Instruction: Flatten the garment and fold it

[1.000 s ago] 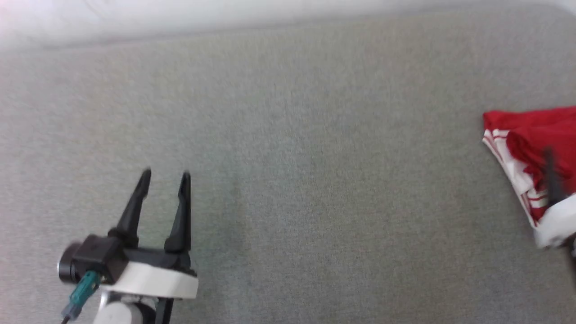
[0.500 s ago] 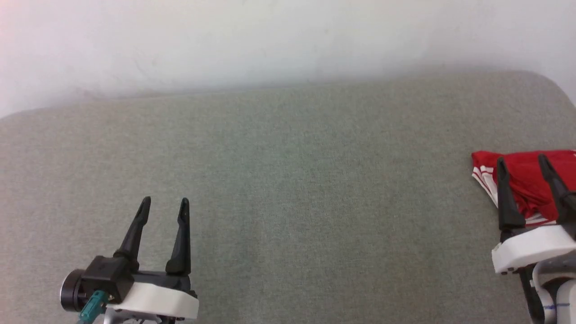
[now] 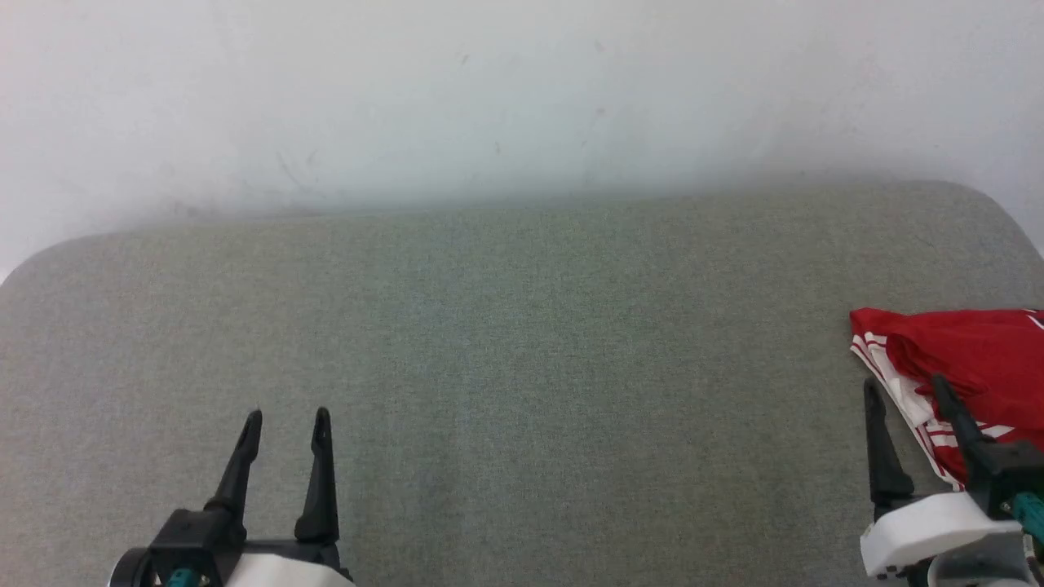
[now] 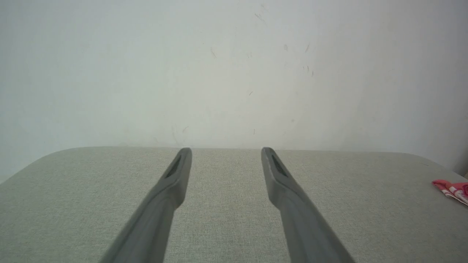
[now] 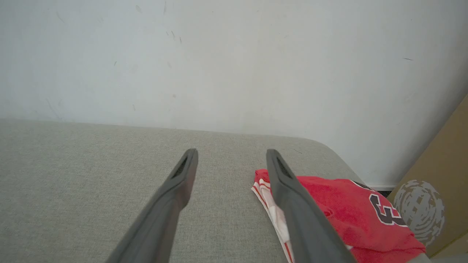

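Note:
The garment (image 3: 979,359) is a bright red shirt with white, red-striped trim, lying crumpled at the right end of the grey padded surface (image 3: 522,342). In the right wrist view the garment (image 5: 351,215) shows a dark number outlined in white. My right gripper (image 3: 905,390) stands open at the lower right, its fingers just in front of the shirt's left edge, with nothing between them. At the lower left my left gripper (image 3: 285,417) is open and empty, far from the shirt. A corner of the garment (image 4: 451,188) shows at the right edge of the left wrist view.
A white wall (image 3: 522,98) rises behind the padded surface. The surface has rounded far corners. A brown cardboard box (image 5: 438,190) with a grey printed mark stands past the right end of the surface, close to the shirt.
The head camera has tilted up, so the wall takes more of the picture and both grippers sit lower. The right gripper has drawn back from over the shirt to its near left edge.

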{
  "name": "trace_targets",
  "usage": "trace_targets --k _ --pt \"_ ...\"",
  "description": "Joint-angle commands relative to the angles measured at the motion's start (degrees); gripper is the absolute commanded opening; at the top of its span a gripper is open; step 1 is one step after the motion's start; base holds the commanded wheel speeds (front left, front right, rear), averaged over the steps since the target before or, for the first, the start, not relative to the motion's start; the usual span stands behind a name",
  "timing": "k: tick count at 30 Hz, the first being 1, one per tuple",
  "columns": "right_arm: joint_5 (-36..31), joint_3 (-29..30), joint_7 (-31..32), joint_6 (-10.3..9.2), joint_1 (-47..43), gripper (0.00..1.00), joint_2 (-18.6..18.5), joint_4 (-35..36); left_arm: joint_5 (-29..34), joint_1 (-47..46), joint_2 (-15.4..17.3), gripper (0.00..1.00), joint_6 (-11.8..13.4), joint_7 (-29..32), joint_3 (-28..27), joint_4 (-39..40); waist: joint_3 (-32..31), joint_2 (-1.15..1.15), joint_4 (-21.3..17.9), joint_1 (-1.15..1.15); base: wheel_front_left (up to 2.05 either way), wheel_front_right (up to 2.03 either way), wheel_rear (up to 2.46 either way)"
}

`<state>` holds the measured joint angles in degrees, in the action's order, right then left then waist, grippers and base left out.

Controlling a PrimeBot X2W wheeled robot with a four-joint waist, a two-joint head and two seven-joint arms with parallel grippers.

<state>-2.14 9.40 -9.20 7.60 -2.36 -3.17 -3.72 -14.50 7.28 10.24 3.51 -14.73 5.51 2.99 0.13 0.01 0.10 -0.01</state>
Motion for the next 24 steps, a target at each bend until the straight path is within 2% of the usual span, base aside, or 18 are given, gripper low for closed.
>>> trace_targets --k 1,7,18,19,24 --pt "-0.01 -0.02 -0.51 -0.11 -0.79 1.0 0.23 -0.44 0.54 0.88 -0.32 1.0 -0.5 -0.26 -0.36 -0.3 -0.61 -0.01 0.01 0.01 0.0 0.0 0.0" --pt "1.92 -0.36 -2.0 -0.11 -1.65 1.0 0.27 -2.86 1.21 2.34 -2.23 1.0 -1.11 -0.26 -1.48 -0.88 -1.23 -0.01 -0.12 0.01 0.0 0.0 0.0" --pt "2.75 0.12 -2.96 -0.11 -1.69 1.0 0.28 -4.38 2.3 3.05 -3.55 1.0 -3.11 -0.27 -2.87 -1.93 -1.78 -0.01 -0.03 0.01 0.0 0.0 0.0" --pt "2.33 0.01 -2.51 0.0 -1.31 0.0 0.1 -4.41 1.82 2.18 -3.34 0.0 -2.99 0.02 -2.65 -1.83 -1.79 -0.01 -0.02 0.01 0.0 0.0 0.0" --pt "2.27 -0.15 -2.35 0.0 -1.28 0.0 0.07 -4.41 1.86 2.07 -3.35 0.0 -2.97 0.2 -2.48 -1.83 -1.78 -0.01 -0.02 0.01 0.0 0.0 0.0"
